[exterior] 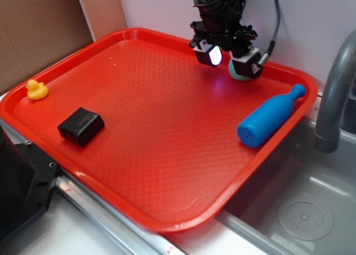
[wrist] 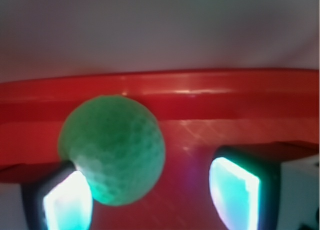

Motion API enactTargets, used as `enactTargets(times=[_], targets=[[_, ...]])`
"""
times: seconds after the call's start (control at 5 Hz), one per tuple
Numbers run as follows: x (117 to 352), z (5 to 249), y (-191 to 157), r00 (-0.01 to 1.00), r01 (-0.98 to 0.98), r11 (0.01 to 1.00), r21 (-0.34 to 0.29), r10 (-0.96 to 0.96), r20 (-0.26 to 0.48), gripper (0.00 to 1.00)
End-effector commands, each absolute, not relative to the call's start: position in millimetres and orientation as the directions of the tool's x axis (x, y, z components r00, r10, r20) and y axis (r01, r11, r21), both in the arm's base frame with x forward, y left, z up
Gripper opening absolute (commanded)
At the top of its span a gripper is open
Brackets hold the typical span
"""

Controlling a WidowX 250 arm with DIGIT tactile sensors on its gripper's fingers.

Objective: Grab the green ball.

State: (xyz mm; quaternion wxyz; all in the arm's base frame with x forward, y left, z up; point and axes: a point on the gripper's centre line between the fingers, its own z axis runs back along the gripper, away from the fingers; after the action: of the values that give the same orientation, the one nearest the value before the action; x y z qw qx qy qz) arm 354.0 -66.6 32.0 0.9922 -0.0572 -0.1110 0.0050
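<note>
Gripper (exterior: 227, 59) hovers over the red tray's (exterior: 167, 155) far corner, at about 1 o'clock, fingers spread apart. Green ball (wrist: 112, 150) lies on the tray by the far rim, touching one finger pad (wrist: 67, 202), not pinched.

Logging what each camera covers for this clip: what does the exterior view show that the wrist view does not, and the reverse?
Only the exterior view shows the yellow duck, the black block, the blue bottle, the sink and the faucet.

Only the wrist view shows the dimpled surface of the green ball, which sits against the lit finger pad on the image's left side, with a gap to the other pad.

Both show the ball, the open end effector and the red tray.
</note>
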Motion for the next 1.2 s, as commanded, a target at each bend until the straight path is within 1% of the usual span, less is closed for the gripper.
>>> enactTargets(times=[0.0,0.2,0.6,0.8,1.0], targets=[[369.6,43.7,-73.5,0.959,0.056,0.992,-0.115,-0.021,0.283,0.96],[365.6,43.7,-76.3,0.960,0.052,0.993,-0.105,-0.021,0.280,0.00],[353.1,65.2,-69.4,0.947,0.070,0.993,-0.092,-0.037,0.319,0.00],[330.4,96.0,-50.4,0.944,0.035,0.999,-0.041,-0.020,0.330,0.00],[281.5,146.1,-15.2,0.955,-0.019,0.999,-0.048,0.032,0.295,0.00]])
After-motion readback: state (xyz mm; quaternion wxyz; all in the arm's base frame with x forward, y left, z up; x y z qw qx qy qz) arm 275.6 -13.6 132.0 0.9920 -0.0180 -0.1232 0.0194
